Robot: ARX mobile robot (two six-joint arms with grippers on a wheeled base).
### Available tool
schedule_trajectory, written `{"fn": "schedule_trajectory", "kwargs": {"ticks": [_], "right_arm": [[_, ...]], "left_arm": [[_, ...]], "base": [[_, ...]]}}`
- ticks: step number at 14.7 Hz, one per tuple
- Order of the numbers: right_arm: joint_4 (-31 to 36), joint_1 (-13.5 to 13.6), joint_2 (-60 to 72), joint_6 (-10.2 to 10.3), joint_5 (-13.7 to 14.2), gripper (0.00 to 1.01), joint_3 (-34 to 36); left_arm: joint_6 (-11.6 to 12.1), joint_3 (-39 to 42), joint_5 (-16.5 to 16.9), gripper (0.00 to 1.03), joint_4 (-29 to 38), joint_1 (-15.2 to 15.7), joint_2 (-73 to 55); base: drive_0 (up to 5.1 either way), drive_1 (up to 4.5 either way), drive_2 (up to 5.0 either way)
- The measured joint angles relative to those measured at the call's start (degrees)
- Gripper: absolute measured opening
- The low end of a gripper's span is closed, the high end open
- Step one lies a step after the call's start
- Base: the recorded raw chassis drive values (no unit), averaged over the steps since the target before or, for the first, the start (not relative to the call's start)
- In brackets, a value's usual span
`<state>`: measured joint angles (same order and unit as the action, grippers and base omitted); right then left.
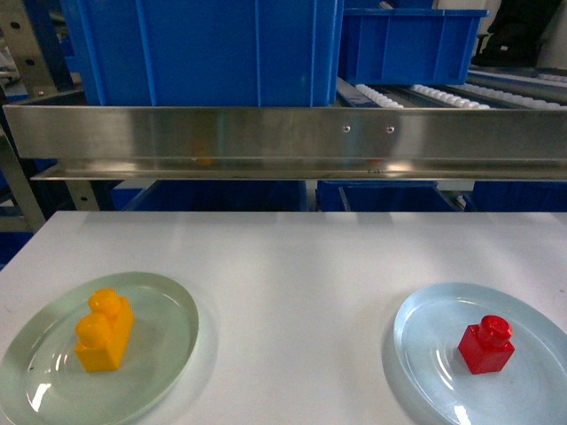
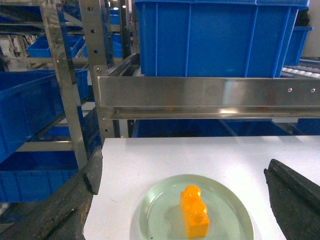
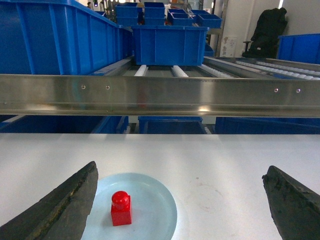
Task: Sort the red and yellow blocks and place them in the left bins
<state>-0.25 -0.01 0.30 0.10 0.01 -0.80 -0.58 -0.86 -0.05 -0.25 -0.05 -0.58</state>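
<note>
The yellow block point(image 1: 104, 332) stands on a pale round plate point(image 1: 168, 301) at the table's front left. The red block point(image 1: 486, 344) stands on a second plate point(image 1: 425, 328) at the front right. Neither gripper shows in the head view. In the left wrist view my left gripper point(image 2: 182, 170) is open and empty, back from the yellow block point(image 2: 194, 212), which lies between its fingers' lines. In the right wrist view my right gripper point(image 3: 181, 170) is open and empty; the red block point(image 3: 121, 208) sits close to its left finger point(image 3: 65, 205). A large blue bin point(image 1: 204, 49) stands behind the rail at the left.
A steel rail point(image 1: 283, 142) runs across in front of the shelf, above the white table's point(image 1: 292, 257) far edge. A smaller blue crate point(image 1: 412, 44) and a roller track point(image 1: 425, 96) lie back right. Metal rack uprights point(image 2: 65, 90) and more blue crates point(image 2: 30, 105) stand left of the table.
</note>
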Motion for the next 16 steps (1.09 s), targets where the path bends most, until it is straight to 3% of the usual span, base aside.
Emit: {"fn": "schedule_trajectory", "kwargs": {"ticks": [12, 13, 14, 16], "right_arm": [[0.0, 0.0, 0.0, 0.0, 0.0, 0.98, 0.0], [-0.4, 0.0, 0.0, 0.0, -1.0, 0.98, 0.0], [1.4, 0.4, 0.9, -0.2, -0.9, 0.98, 0.0], [10.6, 2.7, 10.9, -0.3, 0.1, 0.98, -0.4]], "left_arm": [[0.0, 0.0, 0.0, 0.98, 0.0, 0.0, 0.0], [0.0, 0.0, -0.2, 0.98, -0.7, 0.0, 0.0], [0.0, 0.0, -0.4, 0.98, -0.2, 0.3, -0.6], [-0.5, -1.3, 2.3, 0.98, 9.8, 3.1, -11.1]], "base": [[0.0, 0.00, 0.0], [0.0, 0.00, 0.0], [0.0, 0.00, 0.0], [0.0, 0.00, 0.0]]}}
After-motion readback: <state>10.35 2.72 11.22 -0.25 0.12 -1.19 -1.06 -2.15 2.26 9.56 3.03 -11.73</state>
